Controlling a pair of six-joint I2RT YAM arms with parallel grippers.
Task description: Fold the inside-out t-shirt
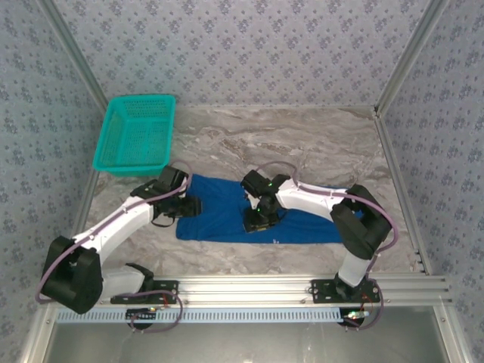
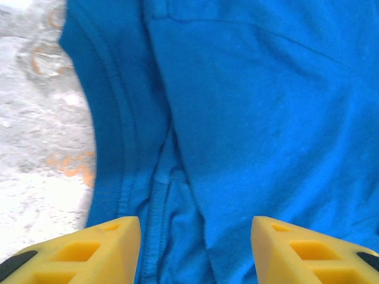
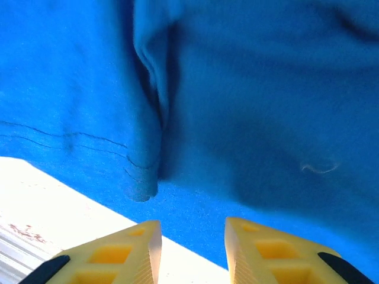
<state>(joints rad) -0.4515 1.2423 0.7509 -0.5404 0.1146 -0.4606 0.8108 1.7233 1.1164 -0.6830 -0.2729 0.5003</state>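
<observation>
the blue t-shirt [image 1: 219, 215] lies flat on the marble table [image 1: 302, 144], with the left gripper [image 2: 194, 231] half open and the right gripper [image 3: 192, 232] narrowly parted, both empty, so a shallow pinch may snag one layer and bunch it.

The t-shirt [image 1: 219, 215] was matt, soft blue knit cloth; under it the table [image 1: 318, 144] looked smooth, marble-patterned; beyond it the basket [image 1: 141, 98] was teal plastic mesh.

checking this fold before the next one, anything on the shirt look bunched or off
Yes. At the hem of the t-shirt, just ahead of the right claw, the cloth is pinched up into a ridge instead of lying flat. A stray pale thread lies beside it. Nothing else stands out.
</observation>
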